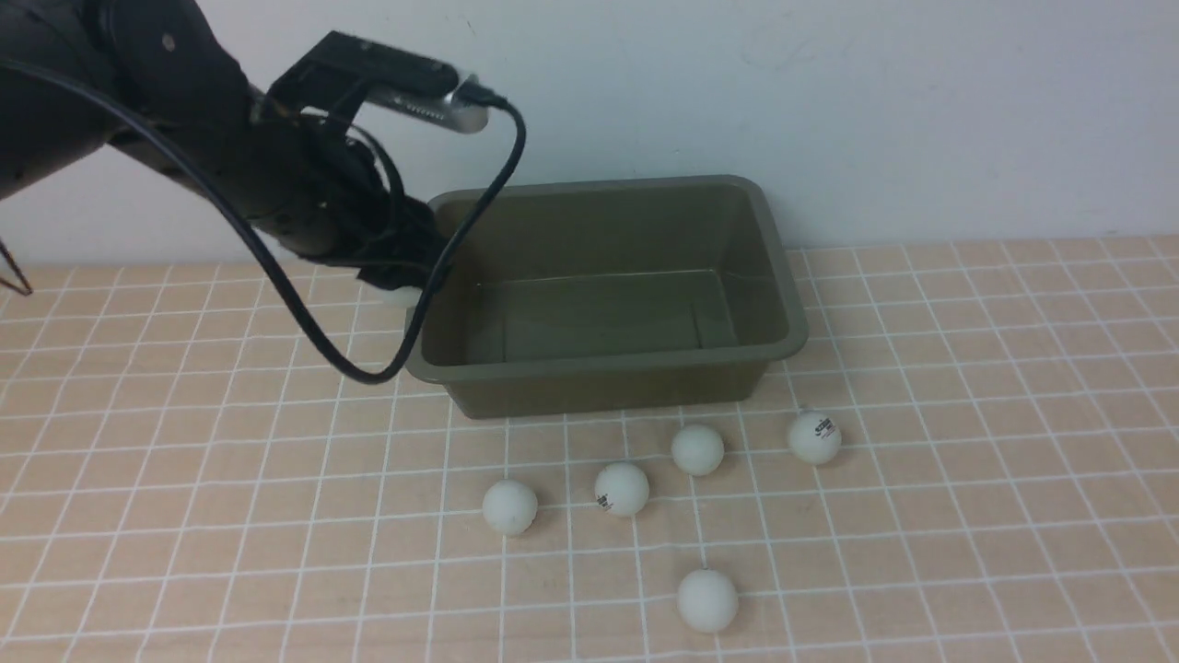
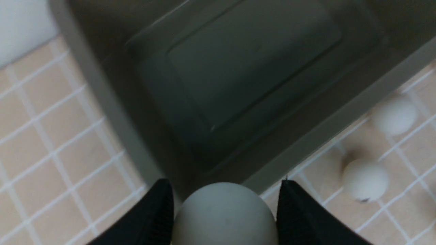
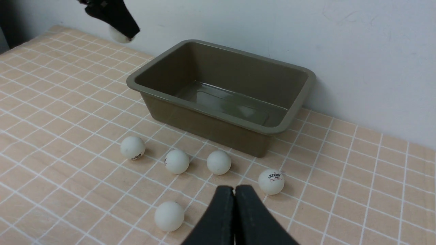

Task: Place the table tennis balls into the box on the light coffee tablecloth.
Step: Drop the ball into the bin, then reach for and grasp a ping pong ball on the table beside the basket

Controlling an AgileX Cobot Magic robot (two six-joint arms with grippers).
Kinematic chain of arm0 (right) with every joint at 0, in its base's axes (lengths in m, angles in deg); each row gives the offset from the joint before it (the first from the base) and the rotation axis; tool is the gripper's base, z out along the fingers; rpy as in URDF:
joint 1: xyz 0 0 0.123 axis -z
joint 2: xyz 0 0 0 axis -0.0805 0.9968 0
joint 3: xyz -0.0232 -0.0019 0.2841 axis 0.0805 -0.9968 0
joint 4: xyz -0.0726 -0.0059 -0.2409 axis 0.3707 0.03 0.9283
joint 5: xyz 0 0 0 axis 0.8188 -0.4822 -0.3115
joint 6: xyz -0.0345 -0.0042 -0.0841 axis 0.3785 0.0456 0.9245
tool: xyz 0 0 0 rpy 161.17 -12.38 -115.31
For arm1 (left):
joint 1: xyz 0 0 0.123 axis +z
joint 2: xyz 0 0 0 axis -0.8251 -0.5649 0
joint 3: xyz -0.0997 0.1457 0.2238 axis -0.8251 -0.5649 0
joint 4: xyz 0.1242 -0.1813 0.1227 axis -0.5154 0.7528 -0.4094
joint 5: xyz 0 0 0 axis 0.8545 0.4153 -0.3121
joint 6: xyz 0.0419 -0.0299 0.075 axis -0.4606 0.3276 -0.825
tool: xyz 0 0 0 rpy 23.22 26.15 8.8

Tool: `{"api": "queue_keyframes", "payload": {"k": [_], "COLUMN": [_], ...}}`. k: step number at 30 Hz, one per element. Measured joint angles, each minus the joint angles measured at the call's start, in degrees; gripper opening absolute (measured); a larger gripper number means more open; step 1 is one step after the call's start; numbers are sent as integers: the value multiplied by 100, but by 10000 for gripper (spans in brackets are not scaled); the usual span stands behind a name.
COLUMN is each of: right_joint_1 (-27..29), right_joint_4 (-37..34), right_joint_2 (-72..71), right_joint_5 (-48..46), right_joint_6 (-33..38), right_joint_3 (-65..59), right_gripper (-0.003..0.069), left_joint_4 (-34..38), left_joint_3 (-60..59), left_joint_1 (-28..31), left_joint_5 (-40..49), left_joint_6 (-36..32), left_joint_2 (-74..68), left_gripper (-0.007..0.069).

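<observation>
Ball point(image 2: 223, 214) clamped between left jaws — near box point(image 2: 238, 68).

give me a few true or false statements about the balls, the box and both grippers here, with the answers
1. The box already has something in it. False: it is empty.
2. The left gripper holds a white ball. True.
3. Five loose balls lie on the tablecloth in front of the box. True.
4. The right gripper is open. False: its jaws are shut, with nothing between them.
</observation>
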Motion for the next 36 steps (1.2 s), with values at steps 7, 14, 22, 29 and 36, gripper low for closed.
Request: {"api": "queue_keyframes", "payload": {"k": [7,14,22,29,36], "right_joint_1": [0,0,0,0,0], "right_joint_4": [83,83,128,545,673], "right_joint_2": [0,0,0,0,0], "right_joint_5": [8,-13,-247,-309,-467], "right_joint_6": [0,-17,-23,-23,-27], "right_joint_3": [0,0,0,0,0], "right_gripper": [-11,-11,-11,-11,-11], "left_joint_4": [802,592,-196,156,337], "left_joint_3": [1028,1986,3512,3041,1246], "left_joint_1": [-75,-75,-92,-92,-240], "left_joint_5": [116,744,2389,2490,2490], "left_joint_6": [-1359,-524,1842,2855,2739], "left_joint_2": [-1234,-1699,-1323,-917,378], "left_gripper": [320,481,436,298,258]}}
